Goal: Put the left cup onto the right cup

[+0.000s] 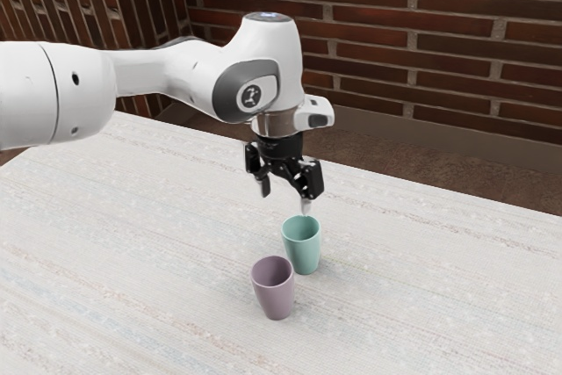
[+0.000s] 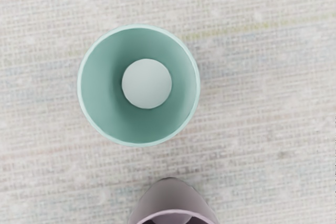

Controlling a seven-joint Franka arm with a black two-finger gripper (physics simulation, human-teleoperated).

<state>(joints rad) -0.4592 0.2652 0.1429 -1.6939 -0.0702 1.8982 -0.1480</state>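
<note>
The end effector [image 1: 284, 199] is seen hanging just above the teal cup [image 1: 301, 245], its two black fingers spread wide and nothing held between them. The tip of the finger toward the exterior view's right is set close over the cup's far rim, and whether it touches cannot be told. From the wrist view the teal cup [image 2: 139, 85] is looked into from straight above, so its pale round bottom is shown and its outer wall is hidden. The mauve cup [image 2: 170, 205] is cut off there by the picture's edge. Both cups are stood upright, mouths up, just beside each other with a narrow gap between. The mauve cup [image 1: 272, 287] is placed nearer the camera and toward the exterior view's left. They are carried by a pale, woven-looking surface [image 1: 132, 243]. Behind it a strip of brown floor [image 1: 457, 164] and a red brick wall [image 1: 395, 24] are seen. The white arm [image 1: 132, 72] is brought in from the exterior view's left, its base cut off, its forearm held level and its wrist bent straight down.
</note>
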